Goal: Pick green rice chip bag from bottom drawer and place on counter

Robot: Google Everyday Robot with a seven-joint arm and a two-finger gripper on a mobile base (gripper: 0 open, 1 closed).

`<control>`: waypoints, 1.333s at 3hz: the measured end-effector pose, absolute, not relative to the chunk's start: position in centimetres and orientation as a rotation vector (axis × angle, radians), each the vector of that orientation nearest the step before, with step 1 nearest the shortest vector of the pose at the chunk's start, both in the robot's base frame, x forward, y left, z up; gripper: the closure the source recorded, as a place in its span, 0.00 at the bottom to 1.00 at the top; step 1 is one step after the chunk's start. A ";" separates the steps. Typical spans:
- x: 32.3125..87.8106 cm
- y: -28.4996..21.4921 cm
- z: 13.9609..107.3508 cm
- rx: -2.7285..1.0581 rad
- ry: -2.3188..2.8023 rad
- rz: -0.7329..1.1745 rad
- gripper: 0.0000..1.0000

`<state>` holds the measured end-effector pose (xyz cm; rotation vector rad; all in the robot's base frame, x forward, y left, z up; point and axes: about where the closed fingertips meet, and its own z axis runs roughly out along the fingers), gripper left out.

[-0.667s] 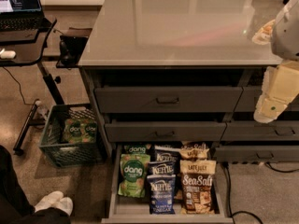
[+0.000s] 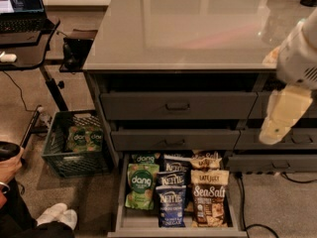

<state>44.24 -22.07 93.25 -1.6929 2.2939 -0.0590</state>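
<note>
Lower and slightly further left than a moment ago, the robot's arm has sunk on the right side. Its pale claw (image 2: 276,127) now hangs in front of the right-hand drawer fronts, below the front edge of the counter surface (image 2: 188,29). Whether the claw is spread or pressed together, I cannot tell from where I stand.

The bottom drawer (image 2: 122,202) is pulled out, well apart from the claw and down to its left. The green rice chip bag (image 2: 141,185) lies flat at the drawer's left side with its round logo facing up. A second green bag (image 2: 146,158) lies just behind it. Three blue Kettle bags (image 2: 171,205) fill the middle, the nearest one just beside the green bag. A brown Sea Salt bag (image 2: 209,202) lies on the right.

The two drawers above are closed. Left of the cabinet a green crate (image 2: 58,157) sits on the floor with more green bags inside.
</note>
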 end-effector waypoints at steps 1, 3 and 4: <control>44.7 -22.5 85.3 -1.660 2.334 0.027 0.00; 45.9 -22.1 72.9 -1.687 2.274 0.113 0.00; 45.8 -21.7 67.6 -1.728 2.289 0.166 0.00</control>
